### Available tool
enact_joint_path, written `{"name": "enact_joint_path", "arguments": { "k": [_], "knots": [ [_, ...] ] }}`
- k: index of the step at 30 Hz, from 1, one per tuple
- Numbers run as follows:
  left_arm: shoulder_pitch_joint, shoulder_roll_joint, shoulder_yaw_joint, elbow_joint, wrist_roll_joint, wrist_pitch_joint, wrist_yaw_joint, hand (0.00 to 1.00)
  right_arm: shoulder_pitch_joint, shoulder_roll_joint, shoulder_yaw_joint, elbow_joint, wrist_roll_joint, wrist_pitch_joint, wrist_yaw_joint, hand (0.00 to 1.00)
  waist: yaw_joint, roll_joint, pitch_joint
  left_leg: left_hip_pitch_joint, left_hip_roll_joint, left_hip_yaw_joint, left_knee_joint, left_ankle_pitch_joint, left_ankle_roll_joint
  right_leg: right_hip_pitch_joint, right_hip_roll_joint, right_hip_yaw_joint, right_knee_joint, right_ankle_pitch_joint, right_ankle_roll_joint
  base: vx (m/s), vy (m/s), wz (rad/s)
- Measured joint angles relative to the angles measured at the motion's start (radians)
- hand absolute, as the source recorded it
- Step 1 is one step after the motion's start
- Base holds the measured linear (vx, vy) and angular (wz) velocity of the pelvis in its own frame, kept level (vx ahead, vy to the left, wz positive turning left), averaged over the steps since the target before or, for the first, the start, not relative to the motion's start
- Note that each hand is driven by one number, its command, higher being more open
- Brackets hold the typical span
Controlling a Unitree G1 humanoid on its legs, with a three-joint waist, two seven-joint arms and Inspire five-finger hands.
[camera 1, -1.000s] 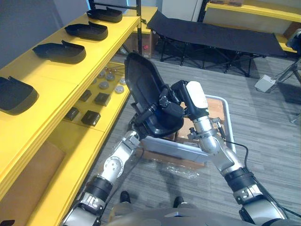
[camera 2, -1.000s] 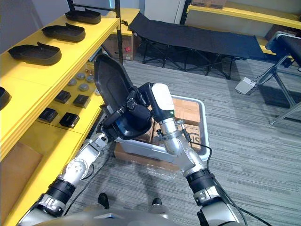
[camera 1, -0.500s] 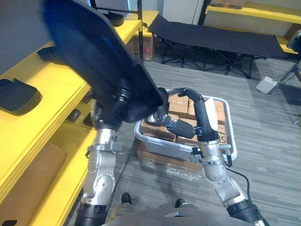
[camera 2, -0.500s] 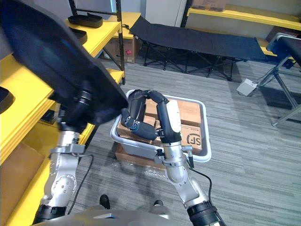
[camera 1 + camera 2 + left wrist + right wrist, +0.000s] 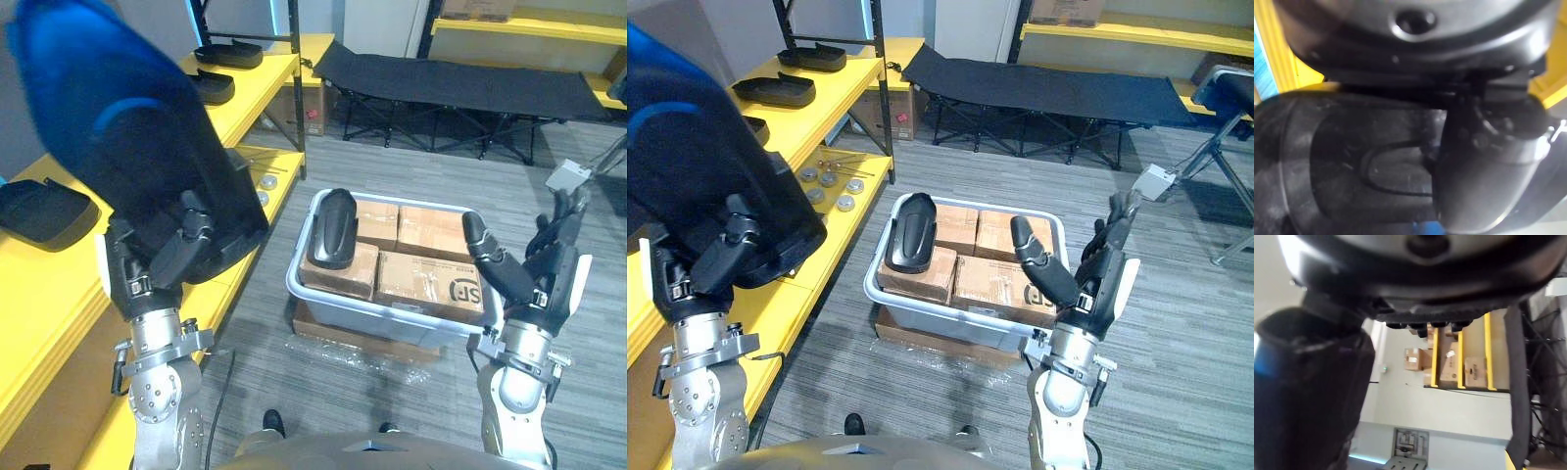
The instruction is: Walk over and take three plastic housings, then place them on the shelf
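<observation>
Left hand [image 5: 157,264] clamps housing [image 5: 122,147]; right hand [image 5: 524,279] open, empty; set housing flat on shelf [image 5: 257,78], clear of other housings [image 5: 39,201]

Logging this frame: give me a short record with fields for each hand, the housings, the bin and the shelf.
left hand: raised beside the shelf, fingers curled round the held housing
held housing: large, black, tilted, lifted off any surface
right hand: open, empty, raised at the bin's right end
bin: grey, packed with cardboard boxes
housing in bin: one, lying on the boxes at the bin's left end
shelf: yellow, on the robot's left
shelved housings: at least three on the top level
</observation>
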Motion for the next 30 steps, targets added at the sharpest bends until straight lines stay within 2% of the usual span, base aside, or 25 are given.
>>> {"name": "enact_joint_path", "arguments": {
  "k": [3, 6, 10, 11, 16, 17, 18, 19, 21, 22, 24, 25, 28, 29, 30],
  "knots": [
    [0.001, -0.016, 0.006, -0.044, 0.025, -0.011, 0.044, 0.00, 0.006, 0.011, 0.042, 0.003, 0.068, 0.042, 0.070, 1.00, 0.004, 0.005, -0.003, -0.012, -0.001, -0.014, 0.002, 0.000, 0.000, 0.000, 0.000, -0.017, -0.001, 0.004, 0.000, 0.04, -0.011, 0.15],
    [0.003, -0.026, 0.055, -0.066, 0.066, -0.025, 0.098, 0.00, -0.025, 0.009, 0.117, 0.023, 0.105, 0.069, 0.127, 1.00, 0.017, 0.010, -0.006, -0.029, -0.004, -0.056, 0.004, 0.009, 0.007, 0.012, 0.002, -0.063, -0.002, 0.008, 0.007, 0.03, -0.016, 0.40],
    [0.034, -0.065, 0.157, -0.068, 0.088, -0.023, 0.159, 0.00, -0.130, -0.001, 0.199, 0.109, 0.097, 0.111, 0.169, 1.00, 0.075, 0.010, -0.006, -0.053, -0.022, -0.155, 0.004, 0.022, 0.009, 0.054, 0.000, -0.169, -0.001, -0.010, 0.021, 0.01, -0.025, 0.71],
    [0.057, -0.074, 0.195, -0.068, 0.086, -0.022, 0.161, 0.00, -0.166, -0.008, 0.216, 0.137, 0.085, 0.124, 0.171, 1.00, 0.103, 0.009, -0.005, -0.065, -0.026, -0.188, 0.004, 0.027, 0.009, 0.061, 0.001, -0.202, 0.001, -0.016, 0.022, 0.00, -0.027, 0.87],
    [0.158, -0.120, 0.300, -0.070, -0.029, -0.021, 0.140, 0.00, -0.269, -0.037, 0.267, 0.214, 0.059, 0.182, 0.158, 1.00, 0.197, -0.009, -0.005, -0.087, -0.043, -0.311, 0.004, 0.046, 0.006, 0.127, 0.004, -0.341, 0.028, -0.059, 0.031, 0.00, -0.033, 0.88],
    [0.174, -0.129, 0.314, -0.070, -0.042, -0.021, 0.125, 0.00, -0.282, -0.031, 0.267, 0.217, 0.059, 0.194, 0.153, 1.00, 0.201, -0.011, -0.006, -0.101, -0.046, -0.323, 0.004, 0.052, 0.004, 0.133, 0.006, -0.375, 0.043, -0.071, 0.033, -0.03, -0.023, 1.12],
    [0.185, -0.128, 0.321, -0.071, -0.072, -0.021, 0.097, 0.00, -0.288, -0.031, 0.264, 0.216, 0.058, 0.196, 0.144, 1.00, 0.196, -0.012, -0.003, -0.120, -0.037, -0.277, 0.006, 0.043, 0.014, 0.144, 0.009, -0.421, 0.055, -0.080, 0.032, -0.06, -0.017, 1.55],
    [0.185, -0.129, 0.322, -0.072, -0.097, -0.021, 0.050, 0.00, -0.288, -0.034, 0.244, 0.212, 0.058, 0.198, 0.129, 1.00, 0.183, -0.016, 0.005, -0.150, -0.008, -0.163, 0.039, 0.044, 0.034, 0.162, 0.012, -0.494, 0.071, -0.091, 0.038, -0.08, -0.012, 1.58],
    [0.191, -0.132, 0.313, -0.072, -0.105, -0.021, -0.018, 0.00, -0.282, -0.037, 0.209, 0.212, 0.056, 0.220, 0.106, 1.00, 0.177, -0.015, 0.012, -0.175, 0.020, -0.052, 0.069, 0.059, 0.056, 0.179, 0.009, -0.559, 0.102, -0.110, 0.046, -0.07, 0.017, 1.49],
    [0.198, -0.132, 0.308, -0.073, -0.116, -0.021, -0.086, 0.00, -0.261, -0.034, 0.181, 0.211, 0.057, 0.228, 0.084, 1.00, 0.176, -0.018, 0.016, -0.184, 0.016, -0.001, 0.068, 0.063, 0.062, 0.191, -0.009, -0.594, 0.128, -0.140, 0.059, -0.08, 0.069, 1.28],
    [0.204, -0.135, 0.304, -0.073, -0.133, -0.021, -0.116, 0.00, -0.246, -0.033, 0.169, 0.211, 0.057, 0.229, 0.077, 1.00, 0.179, -0.022, 0.019, -0.184, 0.011, 0.014, 0.062, 0.065, 0.063, 0.190, -0.030, -0.602, 0.155, -0.163, 0.054, -0.07, 0.093, 0.56],
    [0.207, -0.135, 0.304, -0.073, -0.136, -0.021, -0.126, 0.00, -0.239, -0.026, 0.169, 0.211, 0.057, 0.228, 0.078, 1.00, 0.177, -0.011, 0.034, -0.180, 0.000, 0.029, 0.061, 0.066, 0.063, 0.187, -0.045, -0.596, 0.171, -0.173, 0.058, -0.09, 0.125, -0.06],
    [0.204, -0.134, 0.297, -0.076, -0.134, -0.021, -0.133, 0.00, -0.232, -0.020, 0.168, 0.209, 0.059, 0.227, 0.097, 1.00, 0.175, -0.013, 0.064, -0.172, -0.001, 0.087, 0.079, 0.064, 0.065, 0.169, -0.086, -0.546, 0.200, -0.188, 0.071, -0.09, 0.153, -0.26],
    [0.199, -0.133, 0.293, -0.077, -0.118, -0.021, -0.133, 0.00, -0.231, -0.016, 0.168, 0.209, 0.059, 0.227, 0.101, 1.00, 0.173, -0.012, 0.078, -0.196, 0.001, 0.103, 0.137, 0.041, 0.094, 0.156, -0.106, -0.526, 0.216, -0.188, 0.072, -0.07, 0.140, -0.29],
    [0.194, -0.133, 0.293, -0.077, -0.106, -0.021, -0.131, 0.00, -0.231, -0.012, 0.166, 0.209, 0.059, 0.227, 0.101, 1.00, 0.171, -0.015, 0.081, -0.208, 0.001, 0.107, 0.164, 0.027, 0.100, 0.148, -0.117, -0.519, 0.227, -0.189, 0.073, -0.02, 0.135, -0.28]
  ]
}}
